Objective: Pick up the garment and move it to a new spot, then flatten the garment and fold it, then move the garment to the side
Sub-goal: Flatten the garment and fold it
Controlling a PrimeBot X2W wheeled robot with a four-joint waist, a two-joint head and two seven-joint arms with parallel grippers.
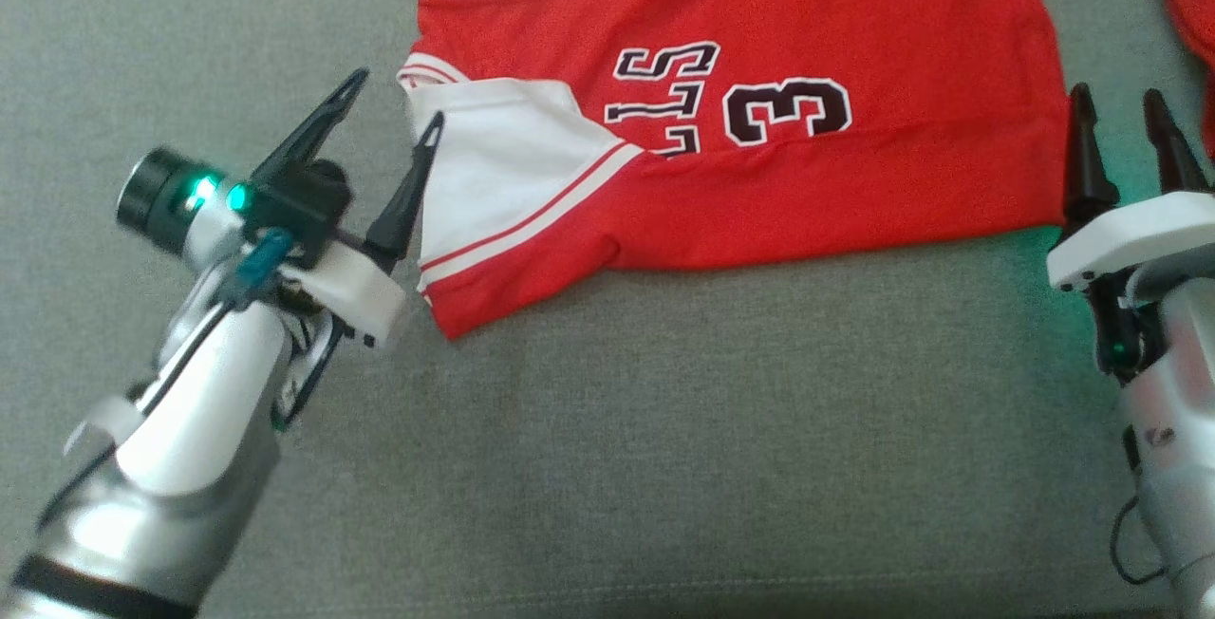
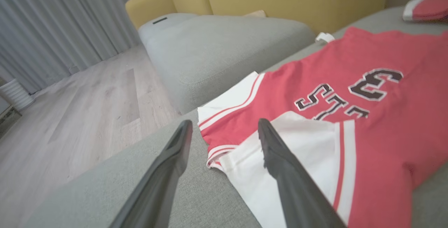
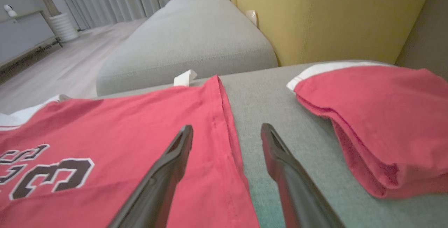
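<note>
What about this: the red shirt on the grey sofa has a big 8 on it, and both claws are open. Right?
Not quite. The head view shows a 3, not an 8, on the red shirt. It does lie on the grey sofa, and the left gripper and right gripper are both open.

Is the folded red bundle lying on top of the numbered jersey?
No, the bundle lies beside the jersey, with bare grey cushion between them.

red jersey [image 1: 816,173], flat on grey cushion [image 1: 664,429]
</note>
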